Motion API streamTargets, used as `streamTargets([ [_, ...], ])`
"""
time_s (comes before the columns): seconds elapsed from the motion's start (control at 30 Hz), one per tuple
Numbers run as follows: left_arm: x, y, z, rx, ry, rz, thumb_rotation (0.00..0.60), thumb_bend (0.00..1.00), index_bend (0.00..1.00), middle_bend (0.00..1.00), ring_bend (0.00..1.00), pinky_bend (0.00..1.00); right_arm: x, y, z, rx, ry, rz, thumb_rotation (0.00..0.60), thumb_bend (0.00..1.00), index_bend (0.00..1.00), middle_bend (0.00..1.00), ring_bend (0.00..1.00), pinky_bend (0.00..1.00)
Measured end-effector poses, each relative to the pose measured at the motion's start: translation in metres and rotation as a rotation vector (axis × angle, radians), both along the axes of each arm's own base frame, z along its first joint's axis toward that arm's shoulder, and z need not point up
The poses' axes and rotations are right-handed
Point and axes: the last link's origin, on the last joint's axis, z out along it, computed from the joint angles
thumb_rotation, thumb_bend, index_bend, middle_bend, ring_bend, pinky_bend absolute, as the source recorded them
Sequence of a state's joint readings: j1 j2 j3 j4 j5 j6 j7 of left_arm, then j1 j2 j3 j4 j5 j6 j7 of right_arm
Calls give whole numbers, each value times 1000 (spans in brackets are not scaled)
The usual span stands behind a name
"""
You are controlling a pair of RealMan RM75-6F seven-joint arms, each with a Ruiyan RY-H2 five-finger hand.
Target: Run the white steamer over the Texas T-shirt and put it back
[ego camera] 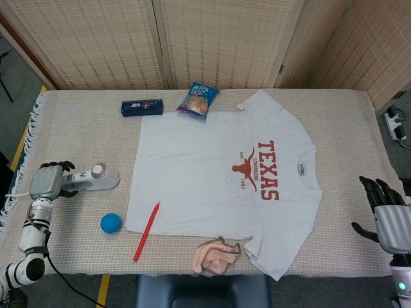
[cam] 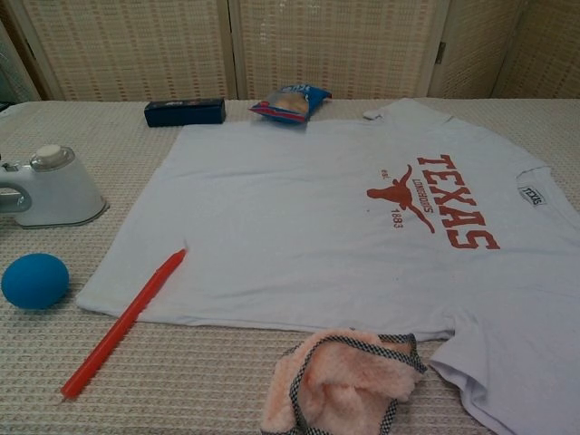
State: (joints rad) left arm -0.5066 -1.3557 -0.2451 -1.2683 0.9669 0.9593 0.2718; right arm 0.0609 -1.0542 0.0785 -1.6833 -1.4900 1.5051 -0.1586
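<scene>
The white steamer (ego camera: 95, 179) lies on the table's left side, left of the white Texas T-shirt (ego camera: 221, 179), which is spread flat with its red print (ego camera: 260, 170) facing up. My left hand (ego camera: 47, 182) is at the end of the steamer's handle, with dark fingers above and below it; how firmly they close does not show. In the chest view the steamer (cam: 50, 188) stands at the left edge with no hand in sight, beside the T-shirt (cam: 317, 217). My right hand (ego camera: 388, 218) hovers off the table's right front corner, fingers spread and empty.
A blue ball (ego camera: 110, 222) and a red candle (ego camera: 146, 231) lie in front of the steamer, the candle partly on the shirt's hem. A pink cloth (ego camera: 216, 255) sits at the front edge. A dark blue box (ego camera: 142, 107) and a snack bag (ego camera: 198, 99) lie at the back.
</scene>
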Motion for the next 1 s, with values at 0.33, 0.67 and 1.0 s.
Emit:
streamTargets([
  [0.33,2,20,-15,-1,41,-6,600,288,535,488,379,308,-3,0,-1,9,-4,-22,600,0,26,123,104,220],
  [0.67,4,23,-30,-18,12,-2,600,347,669,611,476,388,-6,1,-2,9,-5,-34,600,0,27,124,105,219],
  [1.0,3,27,-41,-11,-74,-25,600,430,841,869,723,633,-8,1,-6,33,-9,-51,600,0,36,126,121,222],
])
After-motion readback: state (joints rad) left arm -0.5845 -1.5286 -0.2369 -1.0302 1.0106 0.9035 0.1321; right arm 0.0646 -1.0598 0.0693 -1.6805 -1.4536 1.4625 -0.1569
